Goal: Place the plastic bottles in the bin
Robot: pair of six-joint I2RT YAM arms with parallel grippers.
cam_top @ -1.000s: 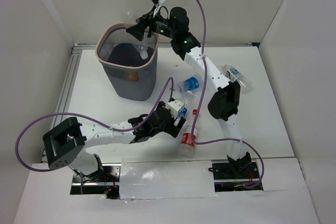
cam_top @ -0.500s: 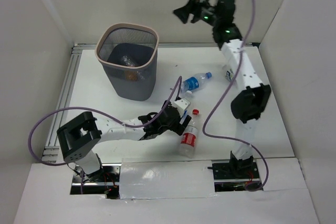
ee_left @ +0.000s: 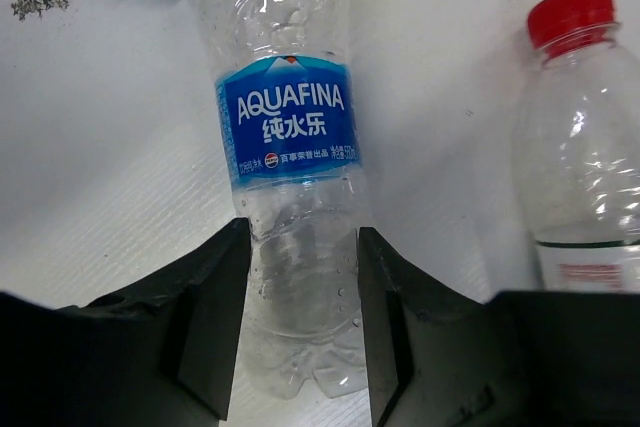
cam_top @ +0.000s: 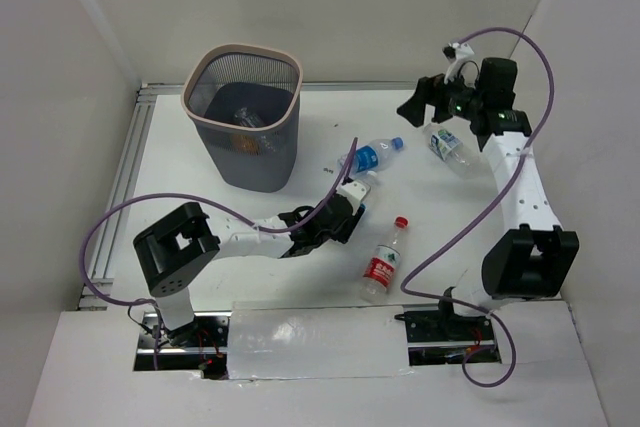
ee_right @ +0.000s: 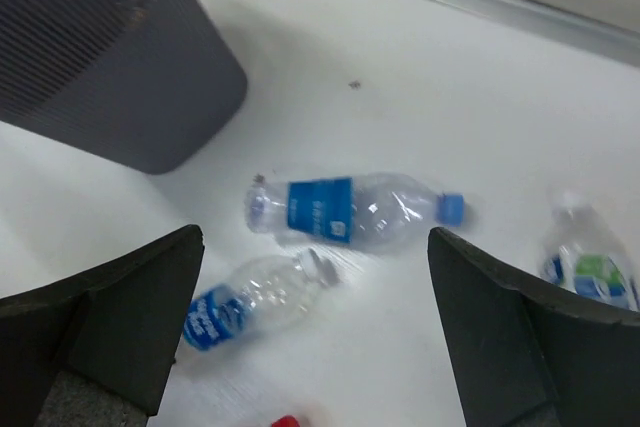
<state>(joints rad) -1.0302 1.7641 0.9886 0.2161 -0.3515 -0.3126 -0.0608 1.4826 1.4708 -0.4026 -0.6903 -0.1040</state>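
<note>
clear crinkled bottle wears a blue aquafina label.

The left arm and right arm were built of white tubular links joined by boxy black joint housings. A thin purple cable looped loosely off each. Their fingers were matte black, wedge-shaped plastic.

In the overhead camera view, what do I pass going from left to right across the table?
First the bin → left gripper on the Aquafina bottle → red-capped bottle → clear bottle at far right.
</note>
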